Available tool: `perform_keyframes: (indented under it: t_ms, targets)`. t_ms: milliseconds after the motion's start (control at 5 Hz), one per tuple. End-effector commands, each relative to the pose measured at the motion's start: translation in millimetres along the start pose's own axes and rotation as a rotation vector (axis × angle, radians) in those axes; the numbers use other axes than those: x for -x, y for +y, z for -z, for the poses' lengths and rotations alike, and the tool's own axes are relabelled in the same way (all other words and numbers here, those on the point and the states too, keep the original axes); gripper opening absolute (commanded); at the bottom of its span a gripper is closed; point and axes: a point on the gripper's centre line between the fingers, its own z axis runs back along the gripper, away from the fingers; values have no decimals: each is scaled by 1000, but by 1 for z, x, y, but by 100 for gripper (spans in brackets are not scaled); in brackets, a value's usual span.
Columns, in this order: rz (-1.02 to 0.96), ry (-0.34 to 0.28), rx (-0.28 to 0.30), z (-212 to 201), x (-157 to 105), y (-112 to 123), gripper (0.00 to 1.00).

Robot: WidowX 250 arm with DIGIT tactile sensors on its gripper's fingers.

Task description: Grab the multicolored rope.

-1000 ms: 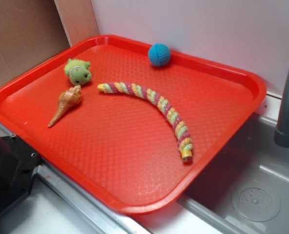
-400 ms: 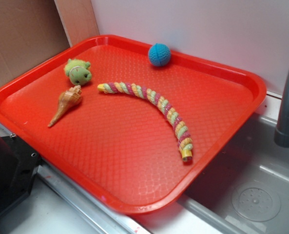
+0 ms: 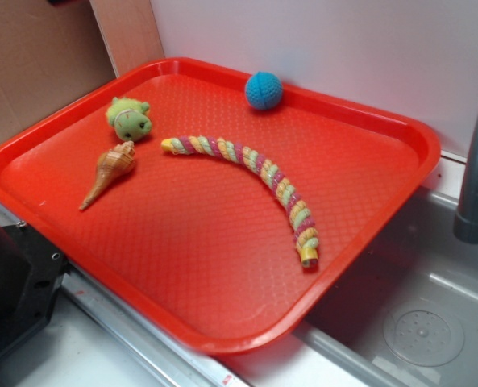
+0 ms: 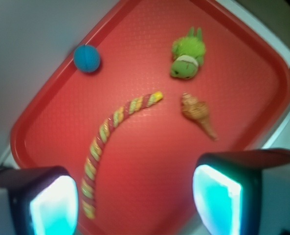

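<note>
Multicolored rope (image 3: 255, 173) lies in a curve across the middle of the red tray (image 3: 222, 343), one end near the green plush toy (image 3: 129, 118) and the seashell (image 3: 108, 172), the other end close to the tray's rim on the sink (image 3: 424, 322) side. Blue ball (image 3: 263, 90) sits apart at the back rim. Nothing touches the rope.

Pincer (image 4: 135, 200) is released, jaws spread wide, high above the tray in the wrist view; not visible in the exterior view. It holds nothing. The rope (image 4: 110, 147) runs up from beside the left-hand finger (image 4: 54, 205), so it is off-centre between the jaws.

Risks, as I judge them: descending as aligned now could put one finger on top of the rope instead of straddling it. Grabbing near the yellow tip could catch the shell or plush toy too. The rope is floppy and twisted, so a pinch at an end may let it slip or dangle; mid-span across its width looks safer. Wrist view is blurry, so exact alignment is uncertain.
</note>
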Motion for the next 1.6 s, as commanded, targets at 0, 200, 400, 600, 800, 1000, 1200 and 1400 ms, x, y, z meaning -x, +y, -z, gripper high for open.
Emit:
perform_keyframes:
  t_ms: [0,200,400,600,800,1000,1200,1400]
  targets:
    - [-245,-26,23,48,-2,-33,100]
    - [-273,-81,-39,88,6,-39,100]
    - [-276,-97,-75,120,13,-37,100]
    - [-278,-104,-91,147,16,-38,100]
    - [-283,-98,-89,164,17,-39,100]
    - [-280,-100,-78,174,18,-40,100]
    - [-270,-113,-58,178,21,-37,0]
    - [-267,-114,-46,179,20,-36,0]
